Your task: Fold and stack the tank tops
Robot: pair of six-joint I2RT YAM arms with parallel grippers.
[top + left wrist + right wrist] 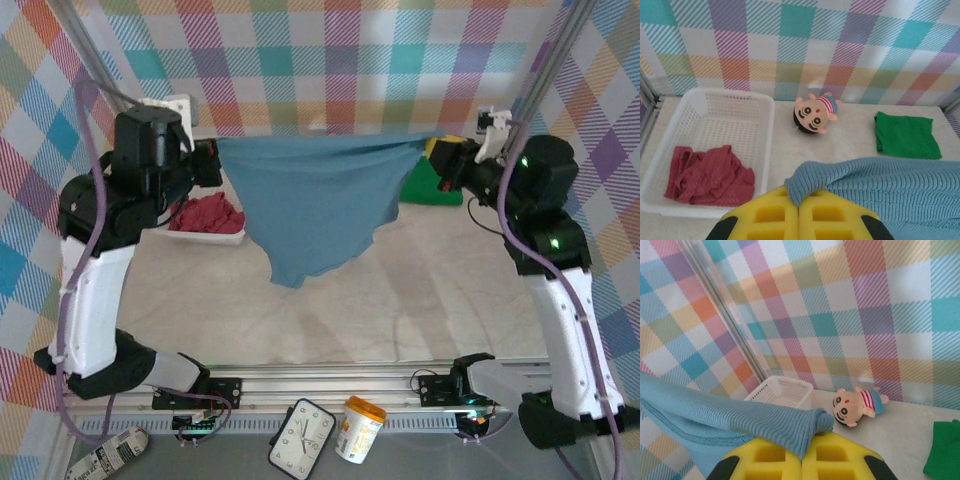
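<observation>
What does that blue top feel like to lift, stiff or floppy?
Probably floppy: the blue top sags into a drooping point between the left gripper and right gripper. Likely light, since small pinches at two corners hold it up. Its ribbed knit probably isn't slippery.

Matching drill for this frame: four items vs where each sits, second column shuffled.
1 blue-grey tank top
2 dark red tank top
3 green tank top
4 doll

a folded flat on the table
b crumpled in the white basket
c lying on the table beside the basket
d held up, stretched wide

Pairs: 1-d, 2-b, 3-a, 4-c
</observation>
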